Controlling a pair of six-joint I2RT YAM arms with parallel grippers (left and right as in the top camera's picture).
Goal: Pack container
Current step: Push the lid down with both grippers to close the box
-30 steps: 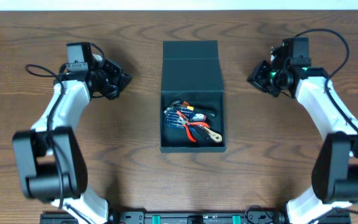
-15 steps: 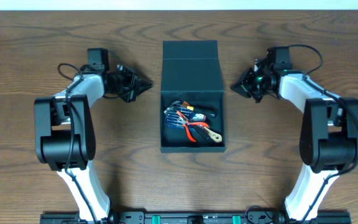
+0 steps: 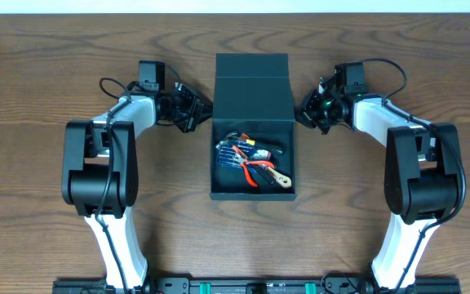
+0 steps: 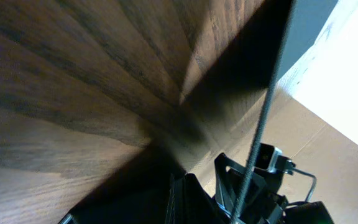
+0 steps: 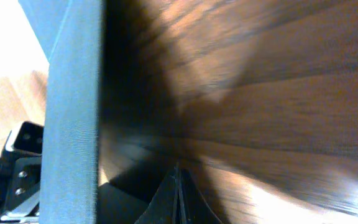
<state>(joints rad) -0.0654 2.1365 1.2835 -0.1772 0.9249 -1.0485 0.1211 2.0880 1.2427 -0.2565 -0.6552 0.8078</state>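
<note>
The container [image 3: 253,106], a dark teal-black square box, sits mid-table with its flap lid [image 3: 251,86] lying open toward the far side. Inside lie hand tools [image 3: 253,161], among them red-handled pliers. My left gripper [image 3: 204,113] is shut and empty, its tip right at the lid's left edge. My right gripper [image 3: 301,112] is shut and empty, its tip at the lid's right edge. The left wrist view shows my shut left fingers [image 4: 180,198] low over the wood. The right wrist view shows my shut right fingers [image 5: 178,194] beside the box wall [image 5: 73,112].
Brown wooden table [image 3: 55,204] all round the box. Both arm bases stand at the near edge. A pale wall or floor strip shows beyond the far edge.
Both arms have swung inward toward the box. The left gripper moved right and the right gripper moved left, ending at the two sides of the open lid.
</note>
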